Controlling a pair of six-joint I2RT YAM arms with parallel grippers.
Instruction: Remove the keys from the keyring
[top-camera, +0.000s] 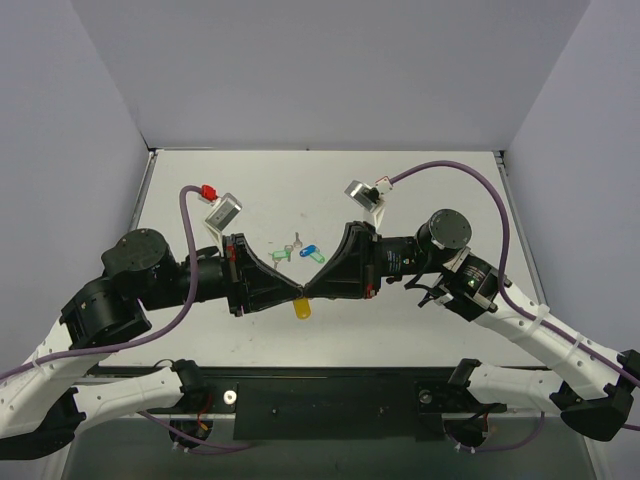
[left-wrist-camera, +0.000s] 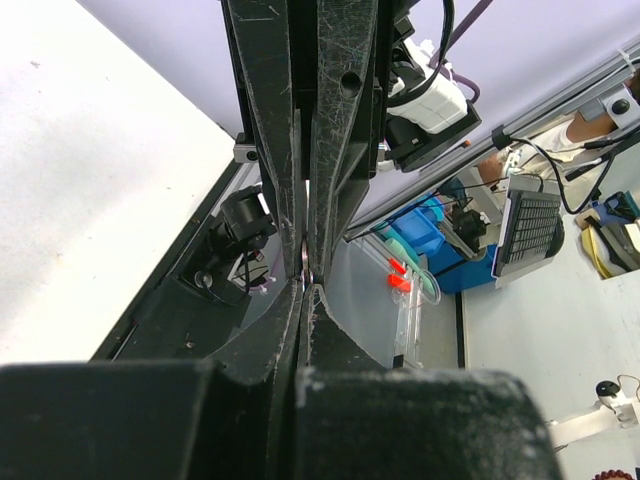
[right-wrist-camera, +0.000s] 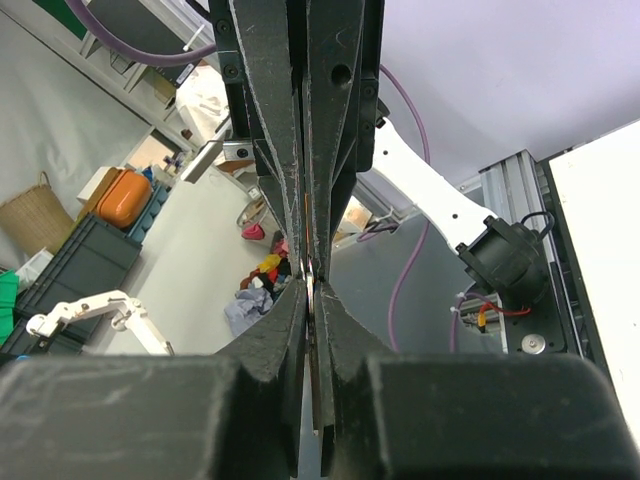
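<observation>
Meeting tip to tip overhead, left gripper (top-camera: 297, 289) and right gripper (top-camera: 309, 289) both clamp the keyring (top-camera: 302, 310), its yellow tag hanging lengthwise just beneath the fingertips, equally near each. Left wrist: fingers (left-wrist-camera: 262, 340) pinch a thin metal edge (left-wrist-camera: 305, 268), perhaps the ring. Right wrist: fingers (right-wrist-camera: 275, 335) likewise pressed together.

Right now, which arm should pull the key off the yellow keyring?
Probably the right arm. Both claws pinch shut tip to tip; the yellow keyring hangs under the meeting tips, so left steadies while the right claw pulls away.
</observation>
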